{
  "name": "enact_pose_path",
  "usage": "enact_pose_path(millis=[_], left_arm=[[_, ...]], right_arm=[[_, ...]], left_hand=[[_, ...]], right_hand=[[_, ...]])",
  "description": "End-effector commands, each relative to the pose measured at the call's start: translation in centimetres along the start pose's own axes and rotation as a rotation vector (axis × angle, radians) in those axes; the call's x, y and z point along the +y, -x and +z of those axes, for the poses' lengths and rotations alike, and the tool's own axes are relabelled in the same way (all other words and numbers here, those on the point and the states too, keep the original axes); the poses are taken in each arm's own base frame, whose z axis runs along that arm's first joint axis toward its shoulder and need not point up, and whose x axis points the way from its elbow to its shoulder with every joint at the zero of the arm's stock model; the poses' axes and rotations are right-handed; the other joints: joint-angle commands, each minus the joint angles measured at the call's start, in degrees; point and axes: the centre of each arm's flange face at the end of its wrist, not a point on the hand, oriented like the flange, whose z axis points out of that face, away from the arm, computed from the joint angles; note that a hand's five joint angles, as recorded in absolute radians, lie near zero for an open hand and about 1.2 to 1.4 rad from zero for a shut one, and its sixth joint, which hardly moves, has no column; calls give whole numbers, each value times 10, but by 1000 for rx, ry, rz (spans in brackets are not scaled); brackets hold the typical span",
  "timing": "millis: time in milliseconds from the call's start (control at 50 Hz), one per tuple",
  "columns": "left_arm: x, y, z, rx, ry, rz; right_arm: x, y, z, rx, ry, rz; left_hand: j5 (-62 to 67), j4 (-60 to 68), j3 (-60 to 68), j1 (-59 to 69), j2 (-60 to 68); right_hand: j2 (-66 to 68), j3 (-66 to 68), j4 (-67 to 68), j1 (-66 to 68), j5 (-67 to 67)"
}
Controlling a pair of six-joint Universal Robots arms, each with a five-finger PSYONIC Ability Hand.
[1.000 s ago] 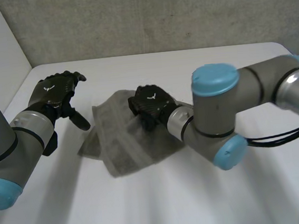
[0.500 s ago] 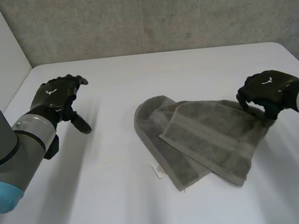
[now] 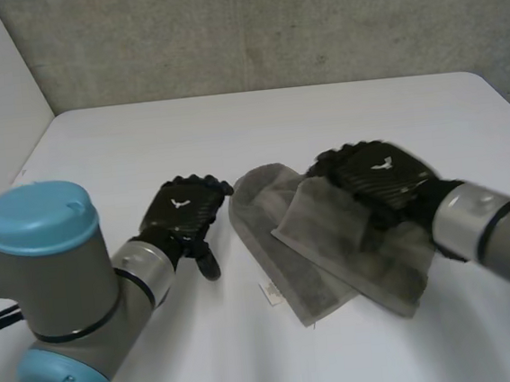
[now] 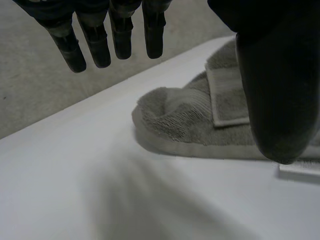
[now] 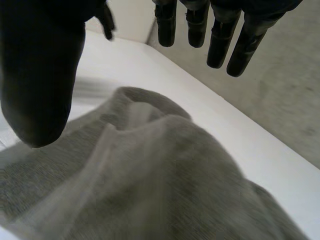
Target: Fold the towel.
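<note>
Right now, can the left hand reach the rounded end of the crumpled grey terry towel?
Probably yes. The left hand is open beside the grey terry towel, its rounded end ahead of the fingertips, with bare white table between. The right hand is over the other part.

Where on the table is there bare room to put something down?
The far strip of table between towel and wall is bare, and so is the near edge. The middle is crowded: left hand beside the towel, right hand over it.
</note>
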Motion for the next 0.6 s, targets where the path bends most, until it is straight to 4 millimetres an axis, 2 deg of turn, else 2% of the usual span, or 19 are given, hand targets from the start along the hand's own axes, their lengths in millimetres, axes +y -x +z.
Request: enact_pose_path(millis=[20,40,80,100,140,200,240,260,300,320,360,380,400,420,440,580,600], left_arm=[[11,-14,17,27,-30,66],[11,-14,17,27,-30,66],[13,-15,26,23,-32,67],[13,-15,26,23,-32,67],[13,-17,30,29,-33,69],[12,-20,37,35,-42,70],[12,-23,42,42,-47,71],[12,-23,42,42,-47,71],[12,-26,43,49,-51,73],[11,-30,44,58,-57,75],[11,-33,44,64,-60,77],[11,-36,44,71,-61,79],[12,-39,44,78,-58,81],[12,-39,44,78,-58,81],[12,-42,43,85,-61,83],[11,-52,39,110,-66,90],[10,-54,39,114,-70,91]], right_arm=[[23,23,39,9,67,-34],[23,23,39,9,67,-34],[33,25,60,8,69,-40],[33,25,60,8,69,-40],[40,26,78,10,60,-55],[43,28,86,5,57,-68],[48,26,101,18,58,-96],[48,26,101,18,58,-96],[52,21,112,54,63,-143],[52,21,112,55,63,-144],[56,18,120,83,64,-193],[56,18,120,83,64,-194],[57,16,121,89,63,-208],[57,16,121,89,63,-208],[56,16,121,91,61,-216],[35,-1,99,130,33,-209],[30,-13,91,154,27,-202]], left_hand=[[-15,-38,-33,-26,-22],[-15,-38,-33,-26,-22],[-15,-38,-33,-26,-22],[-15,-38,-33,-26,-22],[-15,-38,-33,-26,-22],[-15,-38,-33,-26,-22],[-13,-38,-33,-25,-21],[-13,-38,-33,-25,-21],[-13,-38,-33,-25,-21],[-13,-38,-33,-25,-21],[-13,-38,-33,-25,-21],[-13,-38,-33,-25,-21],[-13,-38,-33,-25,-21],[-13,-38,-33,-25,-21],[-13,-38,-33,-25,-21],[-15,-38,-33,-26,-22],[-15,-38,-33,-26,-22]], right_hand=[[-42,-30,-44,-34,-35],[-42,-30,-44,-34,-35],[-42,-30,-44,-34,-35],[-42,-30,-44,-34,-35],[-42,-30,-44,-34,-35],[-34,-30,-44,-27,-28],[46,-30,-44,54,53],[47,-30,-44,54,53],[160,-30,-44,168,167],[161,-30,-44,168,167],[417,-30,-44,424,423],[418,-30,-44,426,425],[573,-30,-44,581,580],[575,-30,-44,582,581],[657,-30,-44,665,664],[658,-30,-44,666,665],[658,-30,-44,666,665]])
